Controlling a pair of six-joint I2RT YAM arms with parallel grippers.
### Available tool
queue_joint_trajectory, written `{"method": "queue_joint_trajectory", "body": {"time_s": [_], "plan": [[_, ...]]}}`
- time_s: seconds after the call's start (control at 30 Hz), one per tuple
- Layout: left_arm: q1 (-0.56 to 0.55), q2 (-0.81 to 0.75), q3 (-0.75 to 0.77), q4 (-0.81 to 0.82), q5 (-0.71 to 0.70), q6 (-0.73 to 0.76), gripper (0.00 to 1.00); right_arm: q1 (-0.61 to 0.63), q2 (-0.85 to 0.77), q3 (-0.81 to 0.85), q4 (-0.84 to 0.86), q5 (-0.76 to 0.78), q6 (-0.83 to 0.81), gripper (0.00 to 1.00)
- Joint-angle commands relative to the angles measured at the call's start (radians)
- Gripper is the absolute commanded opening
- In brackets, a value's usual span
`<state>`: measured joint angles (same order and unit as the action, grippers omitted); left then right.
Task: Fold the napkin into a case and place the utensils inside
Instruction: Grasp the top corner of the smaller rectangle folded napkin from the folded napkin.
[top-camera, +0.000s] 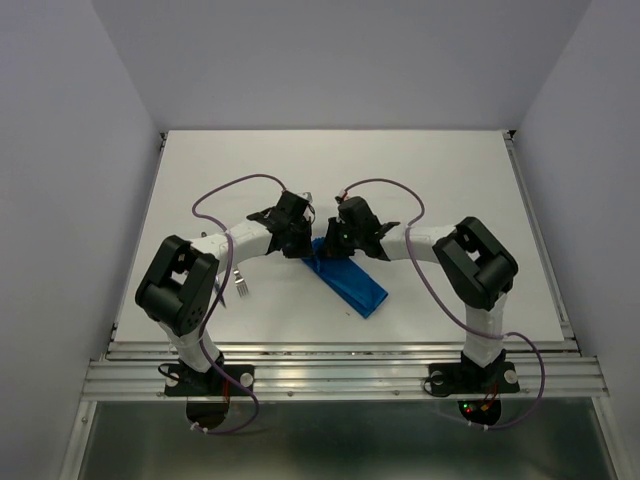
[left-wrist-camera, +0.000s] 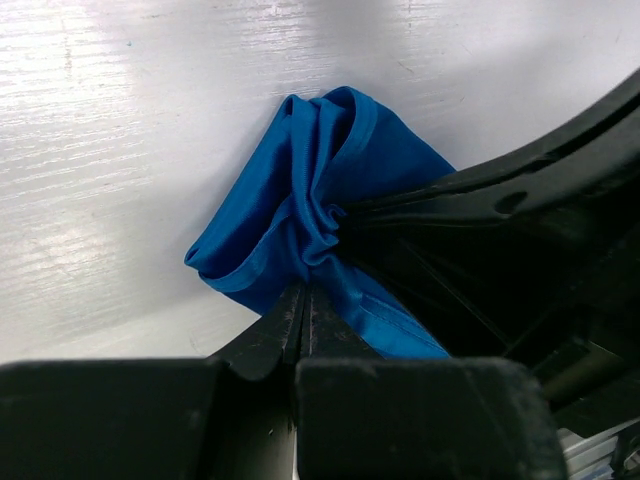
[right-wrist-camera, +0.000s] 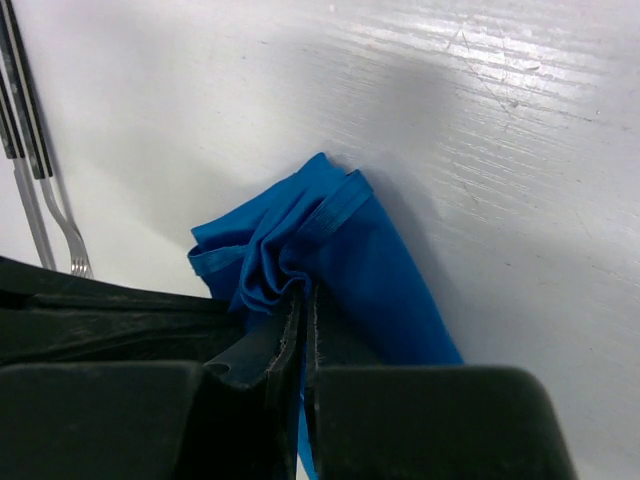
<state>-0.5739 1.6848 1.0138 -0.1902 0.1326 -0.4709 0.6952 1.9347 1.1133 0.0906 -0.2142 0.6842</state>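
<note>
Two claws meet on one end of the napkin. The left gripper (left-wrist-camera: 303, 315) has its fingers pressed together on a bunched pinch of the bright blue napkin (left-wrist-camera: 330, 170). Just beyond its tips the cloth fans out in creased folds and lies on the white table (left-wrist-camera: 120, 150). To this claw's right the black right arm (left-wrist-camera: 520, 230) crowds in, reaching into the same bunch of cloth. The right gripper (right-wrist-camera: 303, 320) is likewise clamped on the napkin, with gathered pleats at its tips and a hemmed edge just ahead of them. In the top view the rest of the cloth trails back from both claws as a narrow folded strip, slanting toward the right arm's base. The utensils (right-wrist-camera: 27, 110) lie side by side on the table well off to the right claw's left, clear of the cloth. The tines of the fork (right-wrist-camera: 78, 265) show.
</note>
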Motion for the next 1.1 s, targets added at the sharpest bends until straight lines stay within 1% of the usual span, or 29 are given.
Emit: {"method": "queue_joint_trajectory", "body": {"time_s": [0.0, 0.3, 0.43, 0.7, 1.07], "plan": [[0.005, -0.043, 0.019, 0.011, 0.027, 0.008, 0.0, 0.007, 0.038, 0.04, -0.025, -0.002, -0.02, 0.01], [0.006, -0.043, 0.025, 0.012, 0.036, 0.006, 0.0, 0.007, 0.066, 0.028, -0.028, 0.003, -0.028, 0.01], [0.005, -0.028, 0.02, 0.02, 0.041, 0.003, 0.0, 0.007, 0.017, 0.005, 0.004, -0.016, -0.029, 0.01], [0.005, -0.025, 0.025, 0.02, 0.041, 0.008, 0.0, 0.007, -0.046, -0.03, 0.09, -0.117, 0.003, 0.01], [0.005, -0.01, 0.048, 0.017, 0.074, 0.023, 0.0, 0.017, 0.007, -0.032, 0.219, -0.188, 0.097, 0.01]]}}
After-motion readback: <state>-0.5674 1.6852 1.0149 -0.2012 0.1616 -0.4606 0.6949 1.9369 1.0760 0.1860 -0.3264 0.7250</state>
